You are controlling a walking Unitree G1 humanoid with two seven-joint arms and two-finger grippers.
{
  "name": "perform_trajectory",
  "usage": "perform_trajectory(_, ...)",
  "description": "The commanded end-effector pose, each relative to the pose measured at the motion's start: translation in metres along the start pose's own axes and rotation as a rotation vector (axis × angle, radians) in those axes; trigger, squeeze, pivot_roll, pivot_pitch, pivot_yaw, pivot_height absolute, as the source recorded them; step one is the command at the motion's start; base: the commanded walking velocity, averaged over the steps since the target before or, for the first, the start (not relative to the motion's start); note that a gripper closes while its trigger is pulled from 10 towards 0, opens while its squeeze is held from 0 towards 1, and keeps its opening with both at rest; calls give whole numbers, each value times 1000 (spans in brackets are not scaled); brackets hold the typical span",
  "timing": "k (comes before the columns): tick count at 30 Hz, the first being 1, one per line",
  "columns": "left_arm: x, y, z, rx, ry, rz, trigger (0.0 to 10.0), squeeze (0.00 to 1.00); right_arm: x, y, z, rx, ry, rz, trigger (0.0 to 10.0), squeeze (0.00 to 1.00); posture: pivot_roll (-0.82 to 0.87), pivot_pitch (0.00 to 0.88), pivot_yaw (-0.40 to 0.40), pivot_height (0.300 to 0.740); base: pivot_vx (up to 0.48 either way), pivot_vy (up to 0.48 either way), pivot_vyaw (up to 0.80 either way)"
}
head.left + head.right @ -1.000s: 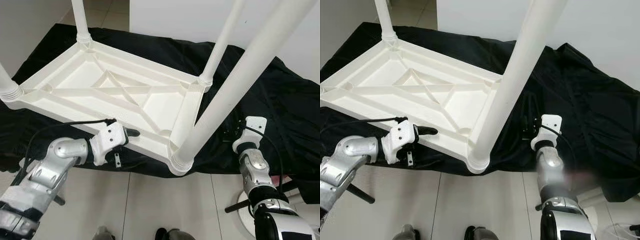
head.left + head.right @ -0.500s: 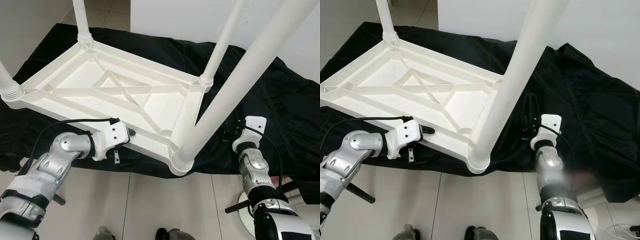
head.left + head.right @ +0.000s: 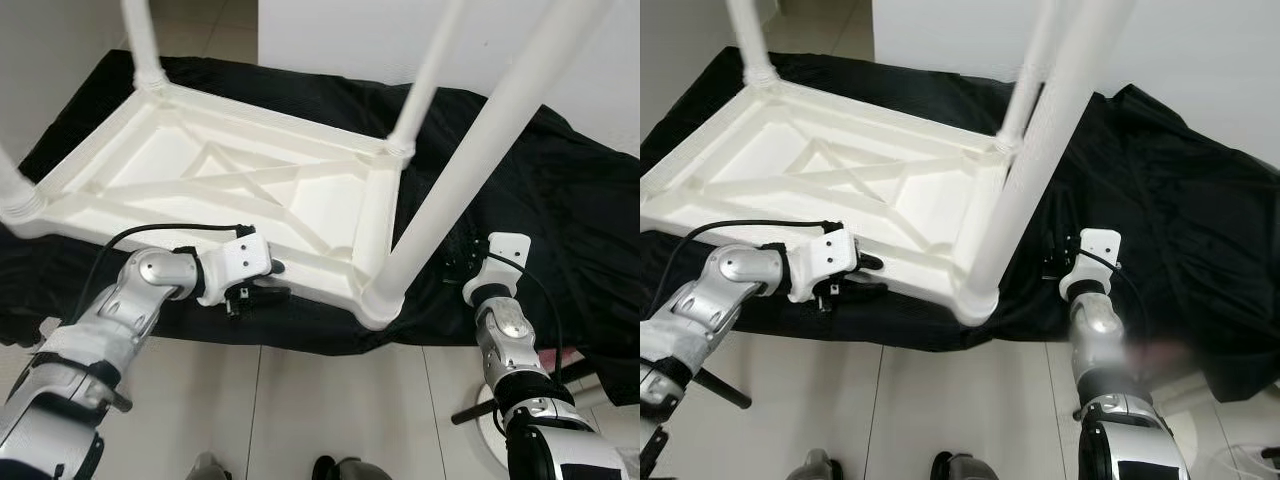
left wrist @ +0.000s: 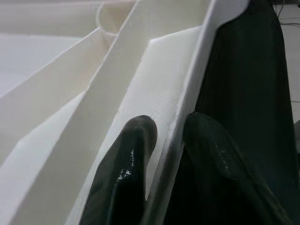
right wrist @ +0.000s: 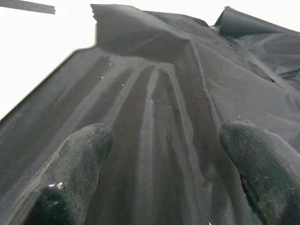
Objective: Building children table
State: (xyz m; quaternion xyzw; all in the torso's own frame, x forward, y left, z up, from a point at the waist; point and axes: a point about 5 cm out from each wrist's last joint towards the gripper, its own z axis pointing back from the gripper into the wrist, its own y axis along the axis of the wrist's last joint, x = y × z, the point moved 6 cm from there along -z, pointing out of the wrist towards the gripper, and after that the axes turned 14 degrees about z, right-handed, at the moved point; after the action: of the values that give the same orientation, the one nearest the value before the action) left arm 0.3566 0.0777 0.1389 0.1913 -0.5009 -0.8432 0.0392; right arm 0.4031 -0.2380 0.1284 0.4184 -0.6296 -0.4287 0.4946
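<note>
Upturned table [image 3: 250, 190] on cloth [image 3: 560, 210], left pincer [image 4: 161, 140] at near rim

Right claw [image 5: 159, 178] gapes wide over black cloth [image 5: 154, 98].

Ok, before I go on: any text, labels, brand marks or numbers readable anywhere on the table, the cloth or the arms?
None readable.
The upturned white table, its legs and the black cloth carry no lettering or stickers.
The left gripper, clamped on the table's rim, and the right gripper, open above the cloth, show no markings either.
</note>
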Motion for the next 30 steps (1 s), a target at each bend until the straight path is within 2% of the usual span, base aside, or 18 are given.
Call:
perform_trajectory(1, -15, 2, 2, 14, 103, -8, 10000, 0, 1, -7, 3, -27, -1, 10, 10000, 0, 80, 126, -77, 740, 0, 0, 0)
perform_trajectory(3, -20, 12, -7, 37, 122, -47, 10000, 0, 0, -7, 3, -28, -3, 6, 10000, 0, 78, 125, -74, 740, 0, 0, 0)
perform_trajectory(8, -25, 24, -18, 80, 152, -59, 10000, 0, -5, -9, 5, -34, 0, -12, 10000, 0, 70, 125, -64, 740, 0, 0, 0)
perform_trajectory(13, -26, 26, -21, 100, 159, -50, 10000, 0, -7, -12, 7, -45, 1, -39, 10000, 0, 68, 126, -63, 740, 0, 0, 0)
perform_trajectory(14, -26, 26, -22, 115, 157, -5, 10000, 1000, -9, -14, 8, -56, 4, -52, 10000, 0, 68, 127, -62, 740, 0, 0, 0)
perform_trajectory(17, -27, 28, -21, 144, 155, 40, 10000, 1000, -10, -17, 11, -68, 4, -60, 10000, 0, 68, 129, -63, 740, 0, 0, 0)
perform_trajectory(23, -32, 33, -17, 167, 206, 1, 10000, 1000, -13, -16, 13, -54, 17, -68, 10000, 0, 67, 130, -63, 740, 0, 0, 0)
perform_trajectory(24, -36, 35, -11, 189, 244, 1, 10000, 827, -13, -11, 15, -25, 17, -69, 10000, 0, 67, 131, -63, 740, 0, 0, 0)
perform_trajectory(25, -36, 35, -11, 189, 244, 1, 10000, 827, -13, -11, 15, -25, 17, -69, 10000, 0, 67, 131, -63, 740, 0, 0, 0)
perform_trajectory(26, -40, 37, -3, 212, 282, 17, 10000, 98, -15, -7, 17, 8, 31, -87, 10000, 0, 69, 132, -65, 740, 0, 0, 0)
perform_trajectory(27, -44, 38, 3, 232, 310, 38, 10000, 0, -14, -3, 20, 34, 33, -96, 10000, 0, 69, 132, -65, 740, 0, 0, 0)
perform_trajectory(28, -44, 38, 3, 232, 310, 38, 10000, 0, -14, -3, 20, 34, 33, -96, 10000, 0, 69, 132, -65, 740, 0, 0, 0)
perform_trajectory(30, -50, 37, 18, 272, 378, 106, 10000, 0, -14, 7, 26, 90, 29, -120, 10000, 0, 68, 133, -66, 740, 0, 0, 0)
